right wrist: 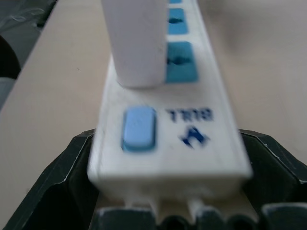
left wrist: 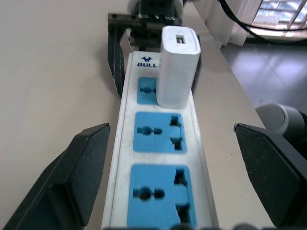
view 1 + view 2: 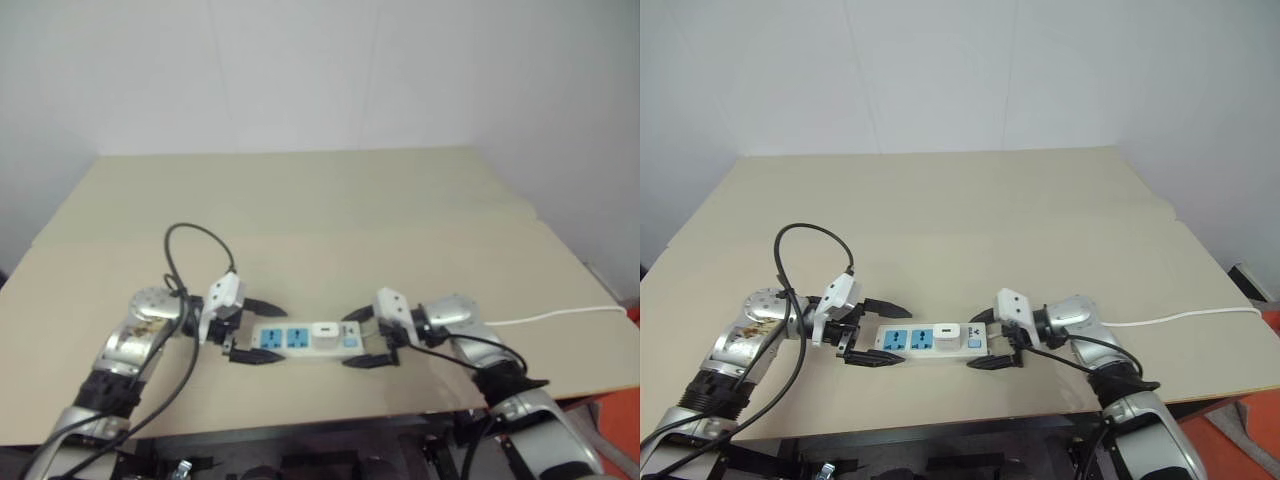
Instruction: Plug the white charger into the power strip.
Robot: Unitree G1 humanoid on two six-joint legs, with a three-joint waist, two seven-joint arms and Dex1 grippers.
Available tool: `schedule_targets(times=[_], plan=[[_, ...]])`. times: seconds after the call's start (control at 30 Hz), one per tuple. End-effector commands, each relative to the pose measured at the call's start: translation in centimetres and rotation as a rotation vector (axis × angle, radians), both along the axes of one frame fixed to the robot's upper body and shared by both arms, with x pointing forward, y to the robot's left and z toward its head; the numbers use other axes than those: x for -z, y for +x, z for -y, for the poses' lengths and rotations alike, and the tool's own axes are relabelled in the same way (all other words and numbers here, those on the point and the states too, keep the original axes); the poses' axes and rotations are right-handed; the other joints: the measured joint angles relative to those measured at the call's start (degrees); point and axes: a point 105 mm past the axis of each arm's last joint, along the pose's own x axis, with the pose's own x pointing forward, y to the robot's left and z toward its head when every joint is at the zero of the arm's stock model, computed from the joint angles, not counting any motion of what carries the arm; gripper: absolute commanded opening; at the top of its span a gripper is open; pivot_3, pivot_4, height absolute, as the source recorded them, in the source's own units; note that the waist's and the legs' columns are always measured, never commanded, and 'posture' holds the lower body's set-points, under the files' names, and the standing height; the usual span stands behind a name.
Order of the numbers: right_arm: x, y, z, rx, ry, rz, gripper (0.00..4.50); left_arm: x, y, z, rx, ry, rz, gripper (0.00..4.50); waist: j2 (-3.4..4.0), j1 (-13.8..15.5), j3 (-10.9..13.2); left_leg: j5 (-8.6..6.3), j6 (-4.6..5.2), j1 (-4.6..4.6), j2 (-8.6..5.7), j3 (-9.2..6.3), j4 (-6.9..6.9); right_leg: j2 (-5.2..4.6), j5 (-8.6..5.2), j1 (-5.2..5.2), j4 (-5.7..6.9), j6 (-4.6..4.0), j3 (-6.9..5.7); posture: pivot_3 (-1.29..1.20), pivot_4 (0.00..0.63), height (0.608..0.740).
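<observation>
Soft even light, right wrist view blurred

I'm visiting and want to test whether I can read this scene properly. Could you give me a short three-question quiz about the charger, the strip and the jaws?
1. True or false: the white charger stands plugged into the power strip.
2. How many blue sockets are free? A) none B) one C) two
3. Fill in: the left gripper has its jaws ____ at one end of the strip.

Key:
1. True. It stands upright in the socket nearest the end panel.
2. C. The two sockets on the left gripper's side are empty.
3. Open. Its fingers stand clear on either side of the strip. The right gripper straddles the other end, fingers close beside it.
</observation>
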Motion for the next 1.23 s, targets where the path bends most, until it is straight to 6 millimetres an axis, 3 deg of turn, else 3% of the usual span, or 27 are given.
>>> schedule_targets(times=[0.03, 0.27, 0.4, 0.73, 0.87, 1.23], plan=[[-3.4, -0.3, 1.4, 0.023, 0.066, 0.086, 4.47, -1.6, -0.6, -1.1, -0.006, -0.02, 0.053, 4.5, -0.03, 0.32, 0.11, 0.0, 0.0, -0.01, 0.0, 0.01, 0.0, 0.0, 0.0, 0.0, -0.01, 0.0, 0.0, 0.0, 0.15, 0.74], [-6.3, -2.6, 4.1, 0.04, 0.059, 0.153, 4.47, -2.8, -1.6, -3.4, -0.065, 0.002, 0.102, 4.5, -0.07, 0.37, 0.38, 0.0, 0.0, -0.01, 0.04, 0.02, 0.0, 0.0, 0.0, 0.01, -0.04, 0.0, -0.04, 0.0, 0.15, 0.74], [-7.6, -3.5, 6.8, 0.112, 0.041, 0.169, 4.47, -3.9, -2.3, -5.8, -0.165, 0.026, 0.132, 4.5, -0.15, 0.39, 0.55, 0.0, 0.0, 0.01, 0.05, 0.05, 0.0, -0.01, 0.0, 0.02, -0.05, 0.0, -0.04, 0.0, 0.15, 0.74], [-8.3, -5.2, 10.5, 0.228, 0.019, 0.142, 4.47, -4.6, -5.5, -10.2, -0.301, 0.144, 0.113, 4.5, -0.26, 0.44, 0.82, 0.0, 0.0, 0.04, 0.15, 0.47, -0.01, -0.01, 0.0, 0.02, -0.09, -0.02, -0.05, 0.0, 0.15, 0.74], [-8.6, -5.2, 11.5, 0.261, 0.002, 0.148, 4.47, -4.7, -6.9, -10.8, -0.298, 0.17, 0.08, 4.5, -0.25, 0.45, 0.87, 0.0, -0.01, 0.07, 0.18, 0.6, -0.01, -0.01, 0.0, 0.01, -0.1, -0.03, -0.05, 0.0, 0.15, 0.74], [-8.6, -5.0, 11.5, 0.265, 0.003, 0.153, 4.47, -5.1, -6.8, -10.2, -0.296, 0.164, 0.087, 4.5, -0.26, 0.5, 0.88, 0.0, -0.02, 0.09, 0.19, 0.76, -0.01, 0.01, -0.01, 0.01, -0.13, -0.03, -0.01, 0.0, 0.15, 0.74]])
